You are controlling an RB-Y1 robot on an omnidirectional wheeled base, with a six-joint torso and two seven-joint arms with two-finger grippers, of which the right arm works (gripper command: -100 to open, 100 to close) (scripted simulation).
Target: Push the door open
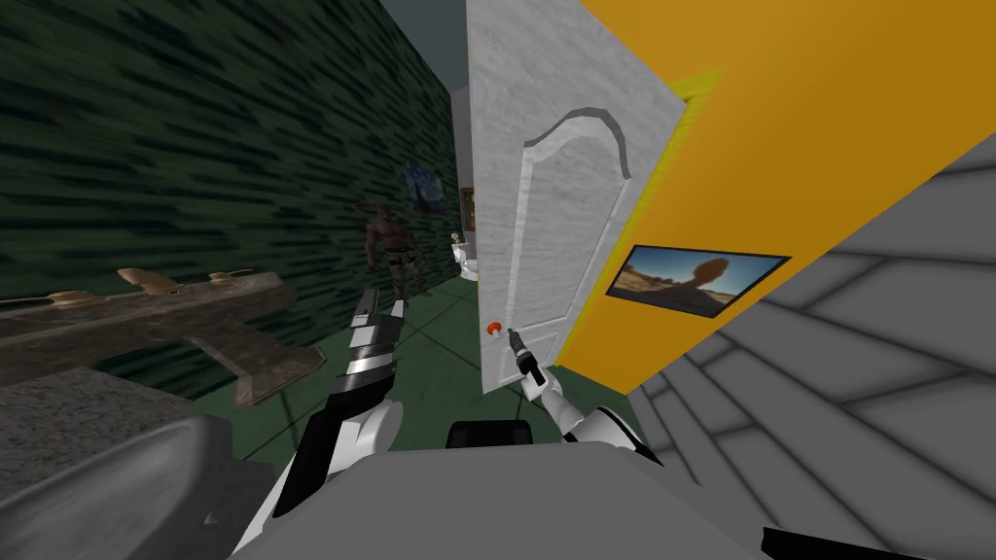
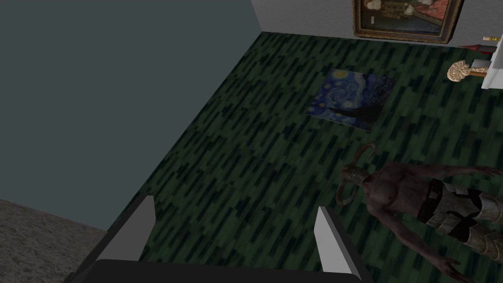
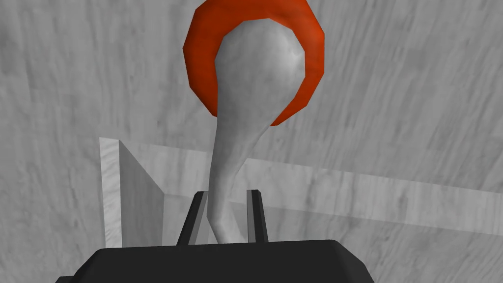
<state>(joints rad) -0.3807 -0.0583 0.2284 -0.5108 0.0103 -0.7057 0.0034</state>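
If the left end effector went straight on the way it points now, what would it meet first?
Probably the dark green wall; the open left end effector aims at it. The horned figure stands aside.

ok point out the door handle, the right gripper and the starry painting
door handle (image 3: 260, 69), right wrist view, its rounded grey end
right gripper (image 3: 226, 193), right wrist view, midway between fingertips
starry painting (image 2: 351, 98), left wrist view, its middle

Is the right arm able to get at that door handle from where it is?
Yes, it looks so: the right tool is closed on the stem of the grey handle on the white door, and nothing stands between them.
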